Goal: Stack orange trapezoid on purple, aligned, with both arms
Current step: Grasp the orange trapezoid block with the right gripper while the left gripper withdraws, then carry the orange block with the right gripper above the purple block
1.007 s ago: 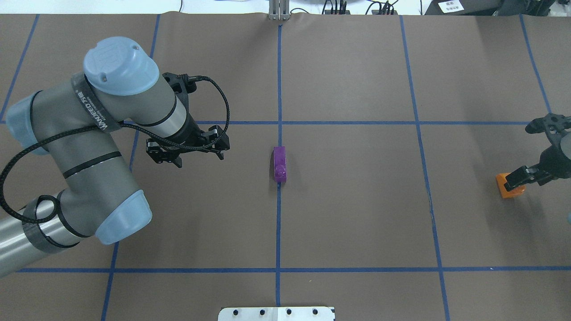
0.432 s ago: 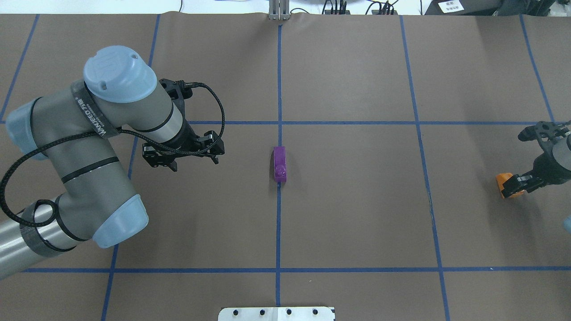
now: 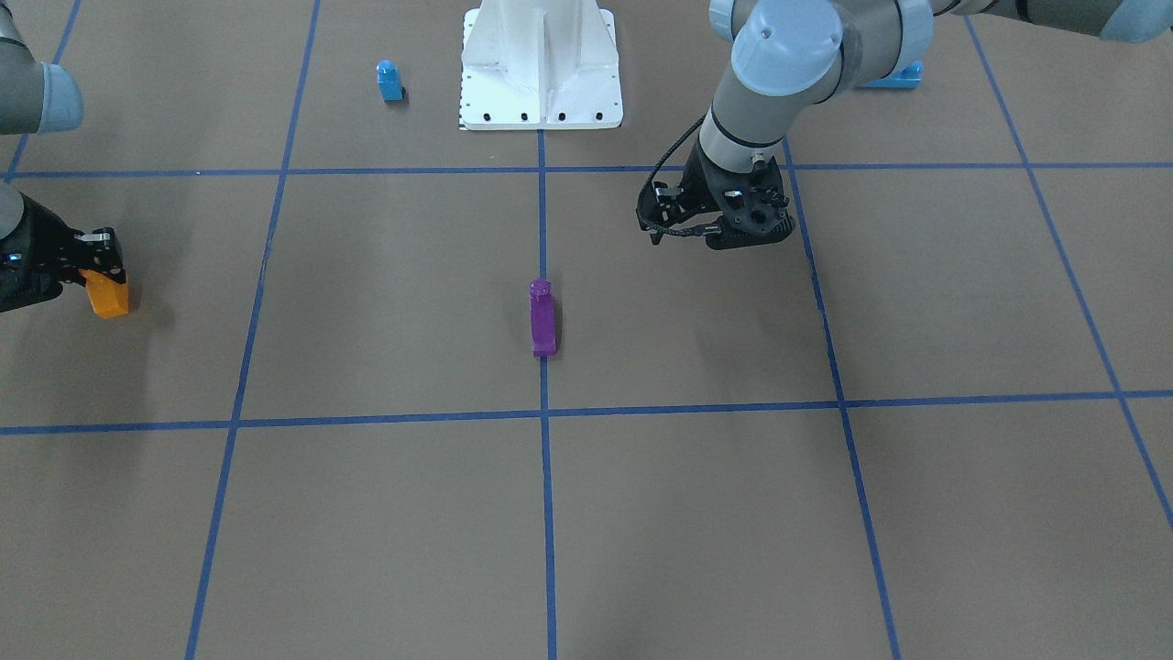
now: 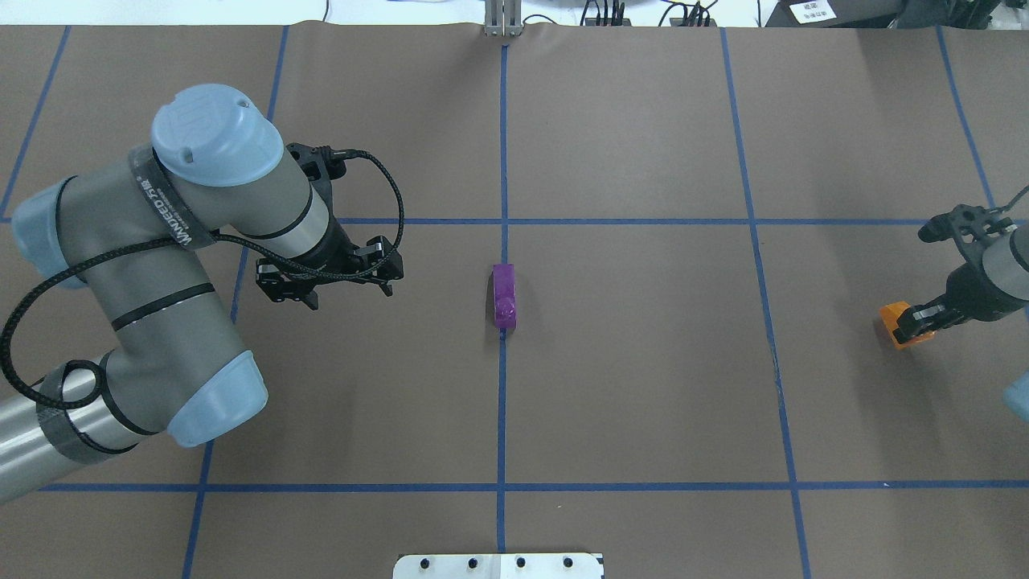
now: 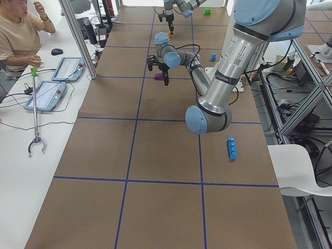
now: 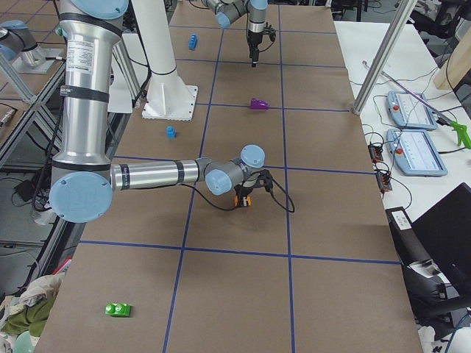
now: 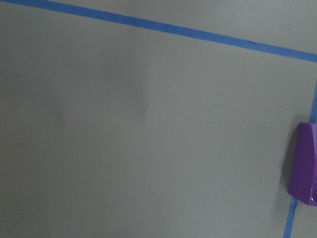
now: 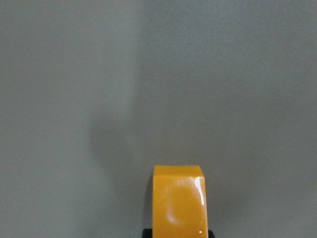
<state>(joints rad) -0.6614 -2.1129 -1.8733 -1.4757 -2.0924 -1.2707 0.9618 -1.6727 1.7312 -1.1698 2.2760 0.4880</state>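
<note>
The purple block lies on the centre blue tape line; it also shows in the front view and at the right edge of the left wrist view. My left gripper hovers open and empty to its left, apart from it. My right gripper at the far right is shut on the orange trapezoid. It holds it just above the table, as the front view and the right wrist view show.
A small blue block and a long blue brick lie near the white robot base. A green block lies far off at the right end. Blue tape lines grid the brown table.
My right gripper has moved left toward the table's centre and closed on the orange trapezoid. My left gripper has hardly moved.
</note>
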